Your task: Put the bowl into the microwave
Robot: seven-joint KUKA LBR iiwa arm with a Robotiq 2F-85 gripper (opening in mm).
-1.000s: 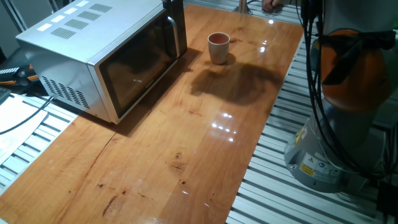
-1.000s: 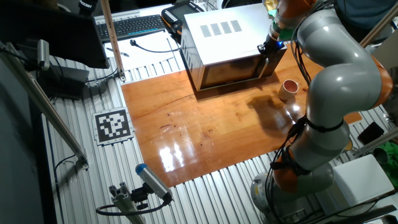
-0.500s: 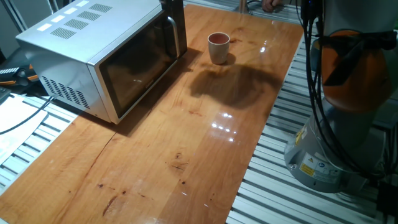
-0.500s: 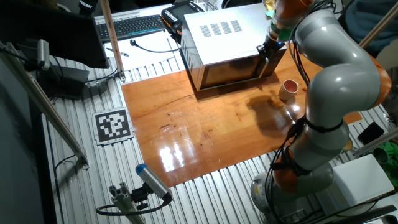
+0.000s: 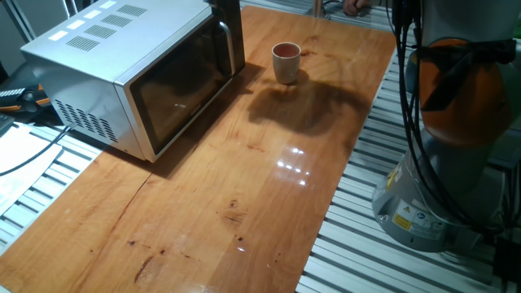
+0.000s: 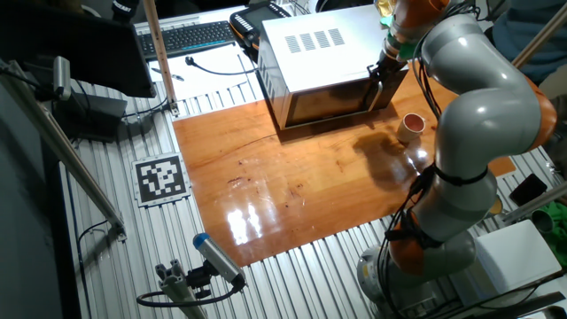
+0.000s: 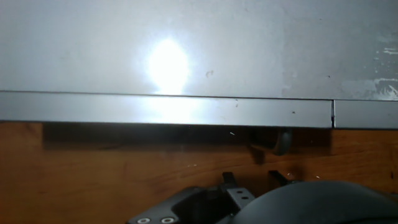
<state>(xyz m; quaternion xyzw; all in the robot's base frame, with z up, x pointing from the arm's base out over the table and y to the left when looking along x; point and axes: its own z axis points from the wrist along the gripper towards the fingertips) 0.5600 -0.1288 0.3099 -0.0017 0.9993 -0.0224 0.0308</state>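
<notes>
Both fixed views with the bowl (image 5: 286, 62) beside the microwave (image 5: 138, 73); pincer (image 6: 384, 73) partly open.

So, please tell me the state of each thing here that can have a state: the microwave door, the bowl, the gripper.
microwave: door shut, standing on the table.
bowl: upright, empty as far as visible, on the table, apart from the microwave, not held.
gripper: at the handle end of the microwave door; partly open.
</notes>
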